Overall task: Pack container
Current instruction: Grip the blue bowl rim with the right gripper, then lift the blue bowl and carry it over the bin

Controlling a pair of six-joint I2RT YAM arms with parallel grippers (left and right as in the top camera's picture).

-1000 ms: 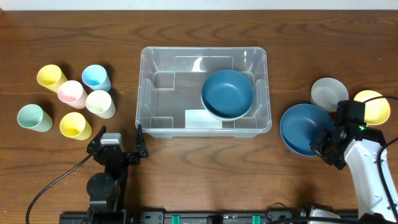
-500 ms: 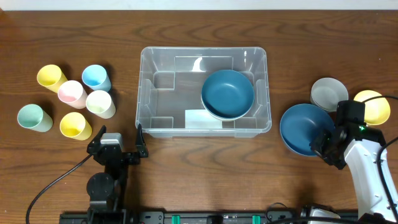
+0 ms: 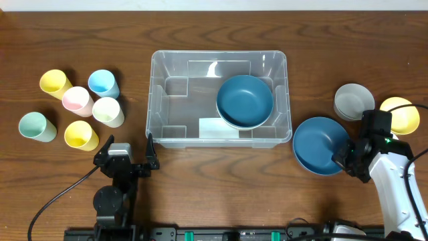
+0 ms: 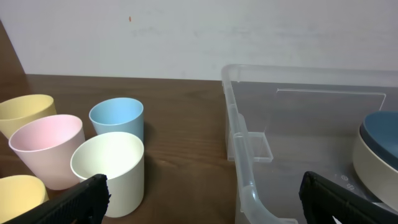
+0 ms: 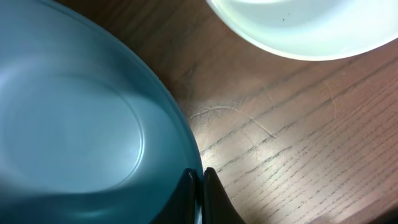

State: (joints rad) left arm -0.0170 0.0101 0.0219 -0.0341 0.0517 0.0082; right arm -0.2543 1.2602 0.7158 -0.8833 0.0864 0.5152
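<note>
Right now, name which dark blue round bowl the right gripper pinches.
The dark blue bowl on the table, outside the clear plastic bin; the right gripper grips its rim. The other bowl lies inside.

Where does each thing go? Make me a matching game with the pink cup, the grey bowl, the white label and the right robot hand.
Things:
1 pink cup
2 grey bowl
3 white label
4 right gripper

Places:
A on the clear box
B pinching a blue bowl by its rim
C left of the box, among other cups
D right of the box, beside the yellow bowl

Pairs: 1-C, 2-D, 3-A, 4-B
</note>
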